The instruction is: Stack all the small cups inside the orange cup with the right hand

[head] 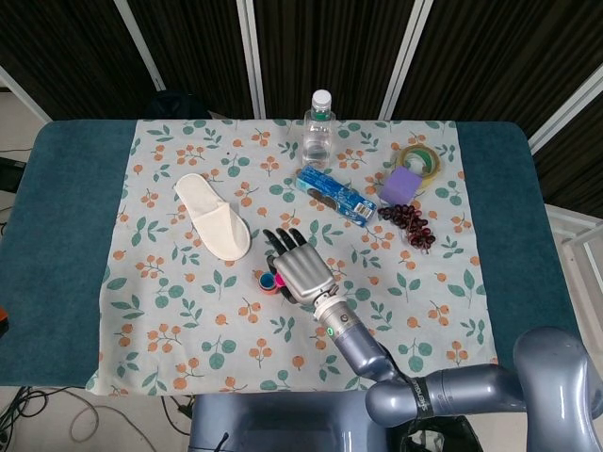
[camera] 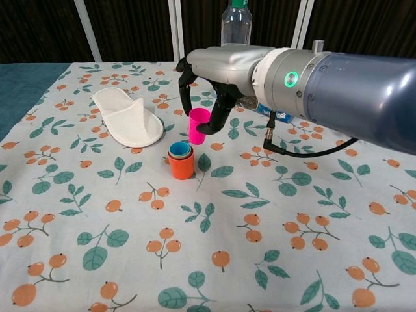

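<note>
The orange cup (camera: 181, 166) stands on the flowered cloth with smaller cups nested in it, a blue one innermost; in the head view the orange cup (head: 265, 283) shows just left of my hand. My right hand (camera: 211, 81) holds a pink cup (camera: 197, 125) upright in the air, pinched at its rim, a little above and to the right of the orange cup. From the head view the right hand (head: 297, 266) covers most of the pink cup (head: 280, 281). My left hand is not seen in either view.
A white slipper (camera: 127, 117) lies left of the cups. A water bottle (camera: 235, 30) stands at the back, a blue packet (head: 331, 194) in front of it. A purple block (head: 403, 186), a tape roll (head: 420, 160) and a bunch of dark grapes lie at the right.
</note>
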`<action>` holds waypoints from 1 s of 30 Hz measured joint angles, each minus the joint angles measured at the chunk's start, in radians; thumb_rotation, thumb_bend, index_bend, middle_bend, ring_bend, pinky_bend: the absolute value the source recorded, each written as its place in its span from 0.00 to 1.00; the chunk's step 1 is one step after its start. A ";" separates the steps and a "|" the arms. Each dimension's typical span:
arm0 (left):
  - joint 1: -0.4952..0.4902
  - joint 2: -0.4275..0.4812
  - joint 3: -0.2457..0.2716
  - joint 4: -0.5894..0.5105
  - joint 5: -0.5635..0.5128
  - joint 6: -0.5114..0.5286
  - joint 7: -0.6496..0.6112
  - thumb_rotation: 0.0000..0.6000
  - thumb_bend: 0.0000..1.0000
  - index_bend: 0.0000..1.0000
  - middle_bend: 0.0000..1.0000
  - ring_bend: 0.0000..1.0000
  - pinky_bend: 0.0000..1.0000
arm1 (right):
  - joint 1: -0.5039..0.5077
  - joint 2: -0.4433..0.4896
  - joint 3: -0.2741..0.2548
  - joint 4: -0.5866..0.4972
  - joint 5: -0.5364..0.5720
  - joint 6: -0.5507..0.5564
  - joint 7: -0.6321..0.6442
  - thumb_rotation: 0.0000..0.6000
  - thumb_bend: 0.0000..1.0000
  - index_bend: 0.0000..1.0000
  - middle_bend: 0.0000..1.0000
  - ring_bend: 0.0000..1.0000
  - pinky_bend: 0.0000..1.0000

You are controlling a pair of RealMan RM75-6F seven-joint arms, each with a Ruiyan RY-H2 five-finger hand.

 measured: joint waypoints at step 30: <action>-0.006 -0.010 0.005 0.000 0.009 -0.005 0.019 1.00 0.73 0.13 0.00 0.00 0.00 | 0.051 -0.107 0.016 0.103 0.036 0.009 -0.011 1.00 0.42 0.53 0.00 0.02 0.11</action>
